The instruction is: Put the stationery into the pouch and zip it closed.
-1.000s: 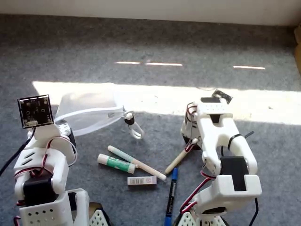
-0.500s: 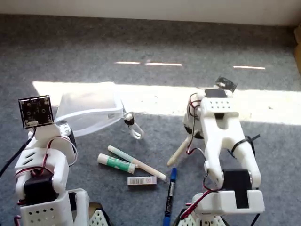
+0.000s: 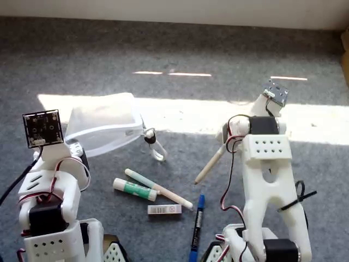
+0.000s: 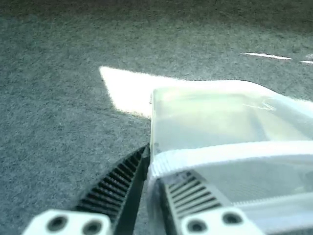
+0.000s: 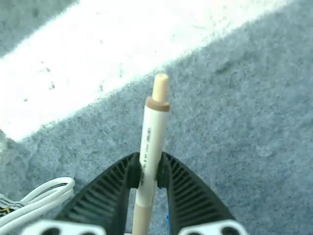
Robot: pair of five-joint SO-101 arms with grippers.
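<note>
A clear pouch (image 3: 106, 128) is held up over the grey carpet at the left, its white zip loop (image 3: 154, 146) pointing toward the middle. My left gripper (image 3: 76, 148) is shut on the pouch's near edge; the left wrist view shows the black fingers (image 4: 124, 188) pinching the pouch (image 4: 220, 117) rim. My right gripper (image 3: 224, 146) is shut on a cream pen (image 3: 211, 162), held slanted above the carpet. In the right wrist view the pen (image 5: 149, 132) sticks up between the fingers of that gripper (image 5: 146, 171). A green-and-white marker (image 3: 134, 189), a pale pen (image 3: 158, 189), an eraser (image 3: 164, 209) and a blue pen (image 3: 197, 226) lie between the arms.
A bright band of sunlight (image 3: 305, 123) crosses the carpet behind the arms. The left arm's camera board (image 3: 41, 129) stands above the pouch's near left corner. Open carpet stretches beyond the pouch toward the back wall.
The right arm has risen and swung back with the cream pen, lifting it off the carpet. The left arm and pouch have stayed put.
</note>
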